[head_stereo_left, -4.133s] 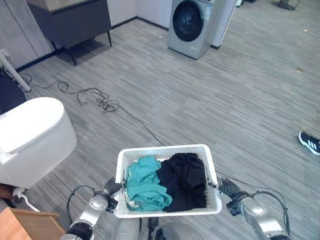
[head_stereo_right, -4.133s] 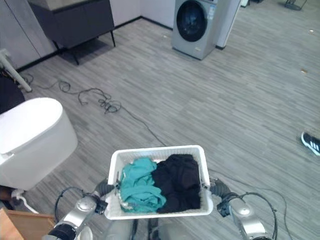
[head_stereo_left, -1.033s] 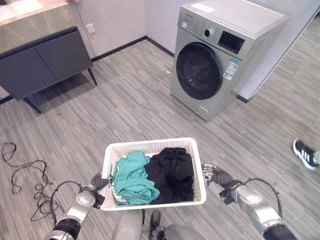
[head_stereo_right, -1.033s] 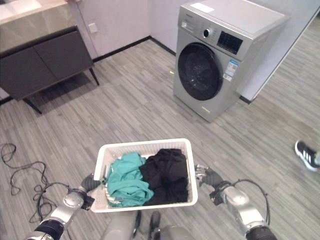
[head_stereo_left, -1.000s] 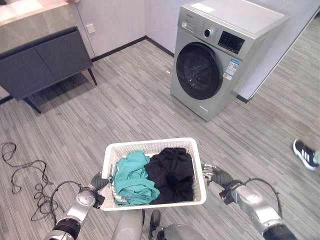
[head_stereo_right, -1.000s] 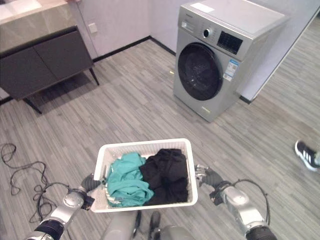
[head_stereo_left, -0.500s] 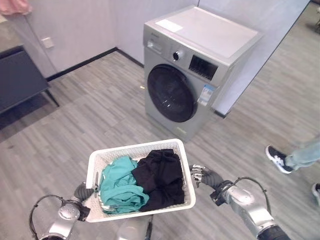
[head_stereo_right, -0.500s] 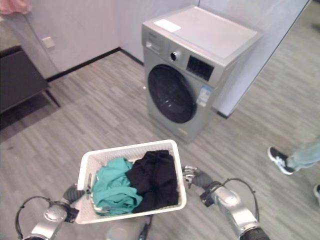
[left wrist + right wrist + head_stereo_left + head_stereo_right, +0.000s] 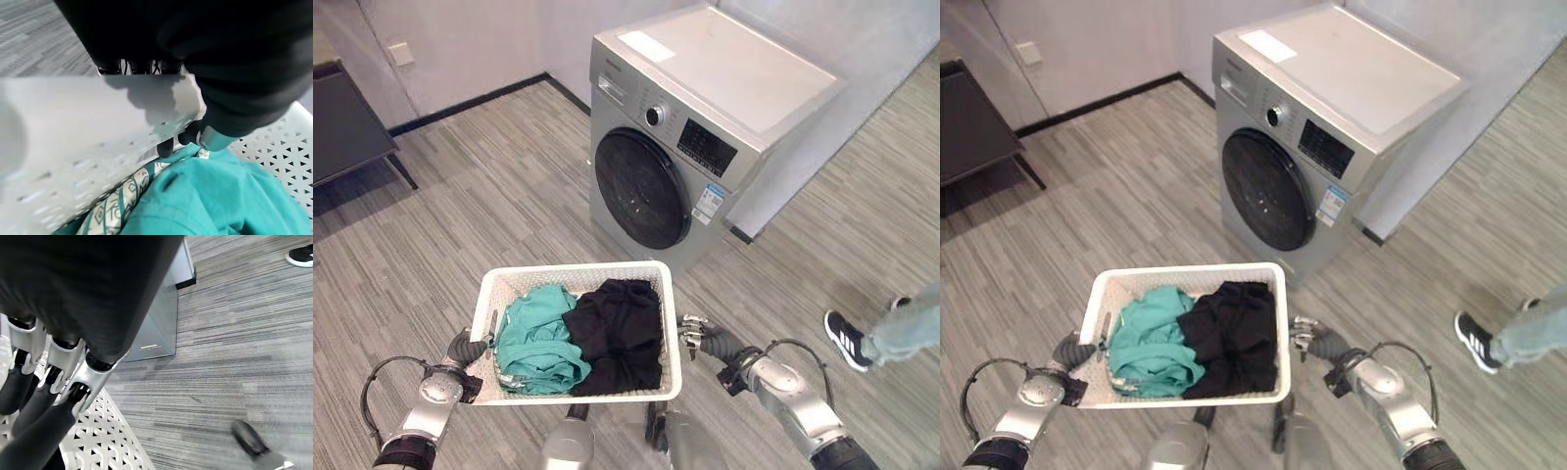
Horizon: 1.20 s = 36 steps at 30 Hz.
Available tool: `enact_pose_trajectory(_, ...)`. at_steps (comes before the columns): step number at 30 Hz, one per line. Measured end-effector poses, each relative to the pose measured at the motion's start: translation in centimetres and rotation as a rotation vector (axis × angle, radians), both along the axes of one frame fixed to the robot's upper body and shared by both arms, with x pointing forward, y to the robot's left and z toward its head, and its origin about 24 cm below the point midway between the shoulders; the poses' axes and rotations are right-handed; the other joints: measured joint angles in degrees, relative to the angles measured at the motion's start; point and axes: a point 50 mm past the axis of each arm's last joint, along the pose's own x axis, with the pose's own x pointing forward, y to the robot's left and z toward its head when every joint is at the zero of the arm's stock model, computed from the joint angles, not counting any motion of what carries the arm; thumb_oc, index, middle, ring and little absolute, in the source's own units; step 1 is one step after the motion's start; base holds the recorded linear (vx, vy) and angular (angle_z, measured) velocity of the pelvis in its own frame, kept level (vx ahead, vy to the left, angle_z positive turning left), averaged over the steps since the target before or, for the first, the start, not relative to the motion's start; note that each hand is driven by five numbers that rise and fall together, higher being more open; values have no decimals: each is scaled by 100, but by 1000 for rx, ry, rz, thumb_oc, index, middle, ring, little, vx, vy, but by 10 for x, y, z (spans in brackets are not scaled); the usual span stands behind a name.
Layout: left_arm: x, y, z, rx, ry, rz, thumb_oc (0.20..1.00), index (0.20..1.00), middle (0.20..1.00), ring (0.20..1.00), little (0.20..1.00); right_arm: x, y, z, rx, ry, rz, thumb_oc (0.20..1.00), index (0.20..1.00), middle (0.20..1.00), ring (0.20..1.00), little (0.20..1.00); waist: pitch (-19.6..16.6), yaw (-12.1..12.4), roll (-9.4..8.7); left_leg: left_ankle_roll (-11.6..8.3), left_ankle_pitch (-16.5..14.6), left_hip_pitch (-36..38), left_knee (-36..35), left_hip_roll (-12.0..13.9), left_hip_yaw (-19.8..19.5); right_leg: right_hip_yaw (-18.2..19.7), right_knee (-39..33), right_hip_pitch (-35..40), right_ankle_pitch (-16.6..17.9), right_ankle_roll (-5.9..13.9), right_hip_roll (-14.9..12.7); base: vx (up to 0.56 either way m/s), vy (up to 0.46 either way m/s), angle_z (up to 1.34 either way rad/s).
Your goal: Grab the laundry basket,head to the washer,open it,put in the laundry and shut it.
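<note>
I carry the white laundry basket (image 9: 576, 269) low in front of me, between both hands. A teal garment (image 9: 533, 333) fills its left half and a black garment (image 9: 617, 333) its right half. My left hand (image 9: 465, 349) is curled on the basket's left rim (image 9: 73, 127), with the teal garment (image 9: 220, 196) just inside. On the basket's right side my right hand (image 9: 705, 340) grips it, its fingers (image 9: 29, 396) lying against the lattice wall (image 9: 107, 445). The silver washer (image 9: 724, 108) stands just past the basket, and its round dark door (image 9: 641, 191) is shut.
At the right stand a person's dark shoe (image 9: 847, 338) and trouser leg (image 9: 906, 328). A dark cabinet (image 9: 347, 127) sits at the far left by the wall. Grey plank floor lies between the basket and the washer.
The whole view has shifted: the washer now stands a little nearer and more central. The basket stays held in both hands. The person's shoe sits lower at the right.
</note>
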Motion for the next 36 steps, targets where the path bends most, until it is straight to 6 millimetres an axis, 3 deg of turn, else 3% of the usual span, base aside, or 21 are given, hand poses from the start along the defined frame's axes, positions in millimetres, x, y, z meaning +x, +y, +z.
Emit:
enact_pose_trajectory(1, -3, -4, -4, -8, 17, -11, 200, 200, 200, 200, 200, 0, -5, 0, -14, 2, -8, 200, 200, 200, 200, 200, -2, 4, -24, -27, 7, 69, 74, 44, 250, -75, -91, 102, 191, -46, 74, 176, -140, 61)
enact_pose_trajectory(2, -7, -6, -8, -18, 30, -16, 200, 200, 200, 200, 200, 2, -7, 3, -26, -9, -2, 200, 200, 200, 200, 200, -5, -28, 2, -169, -76, 146, 170, 47, 494, -149, 73, 69, 201, -246, 125, 224, -191, 54)
enact_pose_trajectory(4, -9, -12, -13, -35, 40, -20, 200, 200, 200, 200, 200, 3, -12, 5, -31, -15, -15, 200, 200, 200, 200, 200, -10, -164, 25, -262, -146, 161, 198, 85, 473, -254, 271, 65, 62, -436, 188, 160, -167, 34)
enact_pose_trajectory(6, -10, -17, -17, -44, 51, -35, 200, 200, 200, 200, 200, 5, -17, 7, -43, -25, -23, 200, 200, 200, 200, 200, -9, -135, 66, -452, -225, 146, 297, 177, 286, -196, 451, 69, -36, -470, 320, 155, -190, 3)
enact_pose_trajectory(9, -9, -21, -19, -55, 49, -34, 200, 200, 200, 200, 200, 7, -19, 10, -52, -35, -26, 200, 200, 200, 200, 200, -11, -200, 90, -474, -224, 158, 301, 216, 234, -226, 593, 58, -115, -478, 350, 107, -141, 13)
enact_pose_trajectory(10, -12, -23, -27, -74, 71, -13, 200, 200, 200, 200, 200, 7, -19, 10, -53, -34, -21, 200, 200, 200, 200, 200, -60, -294, 194, -508, -280, 159, 199, 287, 65, -308, 637, 59, -139, -498, 351, 110, -188, 31)
enact_pose_trajectory(12, -16, -24, -33, -81, 97, 6, 200, 200, 200, 200, 200, 5, -17, 8, -53, -23, -11, 200, 200, 200, 200, 200, -201, -354, 217, -534, -220, 144, 90, 283, -17, -374, 647, 23, -190, -597, 332, 49, -114, 28)
enact_pose_trajectory(18, -26, -24, -42, -86, 141, 15, 200, 200, 200, 200, 200, 9, -17, 13, -80, -33, 37, 200, 200, 200, 200, 200, -614, -258, 448, -496, -112, 41, -185, 438, -229, -604, 811, -224, -373, -815, 431, 66, -89, 17)
enact_pose_trajectory(19, -29, -23, -43, -88, 147, 23, 200, 200, 200, 200, 200, 15, -14, 17, -86, -48, 55, 200, 200, 200, 200, 200, -636, -240, 486, -578, -41, 38, -210, 497, -273, -680, 801, -221, -386, -837, 473, 71, -56, 19)
enact_pose_trajectory(23, -32, -22, -45, -114, 147, 42, 200, 200, 200, 200, 200, 42, -2, 44, -104, -151, 112, 200, 200, 200, 200, 200, -682, -196, 512, -559, 45, -32, -167, 526, -283, -780, 803, -233, -397, -854, 484, 47, -23, 10)
enact_pose_trajectory(26, -32, -22, -44, -116, 142, 47, 200, 200, 200, 200, 200, 46, 1, 49, -94, -176, 107, 200, 200, 200, 200, 200, -725, -84, 545, -517, 15, -51, -172, 503, -286, -773, 817, -234, -398, -857, 464, -8, 13, 9)
enact_pose_trajectory(31, -36, -14, -40, -92, 138, 52, 200, 200, 200, 200, 200, 44, 7, 46, -76, -169, 100, 200, 200, 200, 200, 200, -738, -80, 542, -485, 32, -135, -235, 365, -269, -703, 922, -387, -415, -884, 321, -40, 17, 3)
enact_pose_trajectory(36, -46, -12, -43, -88, 160, 55, 200, 200, 200, 200, 200, 27, 0, 26, -65, -97, 64, 200, 200, 200, 200, 200, -741, -180, 530, -466, 63, -100, -268, 297, -128, -507, 929, -455, -370, -815, 295, 1, -4, -10)
